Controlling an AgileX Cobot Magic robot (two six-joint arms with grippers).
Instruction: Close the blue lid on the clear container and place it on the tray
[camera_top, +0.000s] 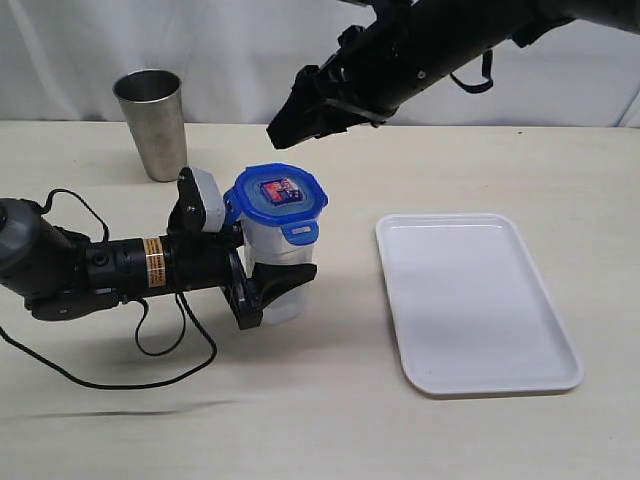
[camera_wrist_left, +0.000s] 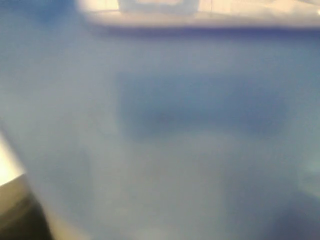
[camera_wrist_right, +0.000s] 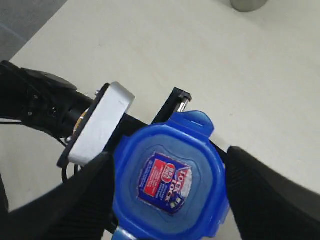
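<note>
Left pincer clamps container upright on beige tabletop; right pincer hangs spread above; white curtain behind.

I see open table between container and tray, tumbler behind my left arm, right gripper above lid, cable alongside
</note>
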